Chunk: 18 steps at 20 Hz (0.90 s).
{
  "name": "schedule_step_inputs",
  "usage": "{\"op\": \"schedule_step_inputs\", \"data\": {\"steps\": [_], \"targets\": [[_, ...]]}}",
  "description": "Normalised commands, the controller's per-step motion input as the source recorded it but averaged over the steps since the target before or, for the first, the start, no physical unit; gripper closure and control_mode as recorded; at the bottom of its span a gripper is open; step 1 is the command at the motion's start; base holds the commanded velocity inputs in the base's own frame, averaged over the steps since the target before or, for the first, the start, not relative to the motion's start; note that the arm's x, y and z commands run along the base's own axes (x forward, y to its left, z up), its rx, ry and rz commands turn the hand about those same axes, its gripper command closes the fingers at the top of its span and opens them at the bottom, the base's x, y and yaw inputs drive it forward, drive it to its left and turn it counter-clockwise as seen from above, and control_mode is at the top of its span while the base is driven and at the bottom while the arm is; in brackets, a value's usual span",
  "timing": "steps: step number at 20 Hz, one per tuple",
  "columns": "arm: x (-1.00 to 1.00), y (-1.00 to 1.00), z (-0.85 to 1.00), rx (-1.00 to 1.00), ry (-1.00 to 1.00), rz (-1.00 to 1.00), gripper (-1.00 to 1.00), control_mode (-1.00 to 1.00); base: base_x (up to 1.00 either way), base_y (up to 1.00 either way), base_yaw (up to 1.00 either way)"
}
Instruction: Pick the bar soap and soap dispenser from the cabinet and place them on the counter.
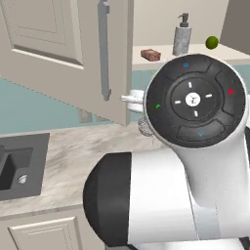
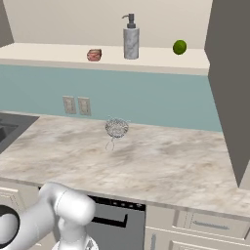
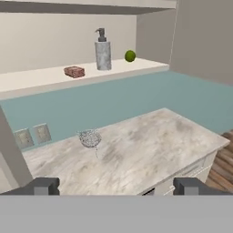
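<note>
Risk lies in the reach: with the gripper (image 3: 116, 185) spread wide and empty, out in front of the cabinet (image 3: 54, 79) at about shelf height, aiming for the bar soap (image 3: 74, 71) just beside the soap dispenser (image 3: 103, 51) could topple that bottle.

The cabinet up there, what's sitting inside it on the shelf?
Inside the cabinet, three things stand in a row on the shelf: the bar soap, the soap dispenser and a lime. In the left base view, the open door covers the shelf's left part.
</note>
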Motion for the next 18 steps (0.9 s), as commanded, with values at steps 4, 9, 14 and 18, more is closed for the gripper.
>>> {"op": "schedule_step_inputs", "data": {"steps": [4, 9, 14, 18], "targets": [[-0.08, -0.30, 0.00, 0.05, 0.00, 0.10, -1.00, -1.00, 0.00, 0.00, 0.00], [-0.01, -0.27, -0.03, 0.04, 0.02, 0.12, -1.00, -1.00, 0.00, 0.00, 0.00], [0.15, -0.27, -0.12, 0.05, 0.01, 0.10, -1.00, -1.00, 0.00, 0.00, 0.00], [0.26, -0.30, -0.07, 0.05, 0.02, 0.07, -1.00, -1.00, 0.00, 0.00, 0.00]]}}
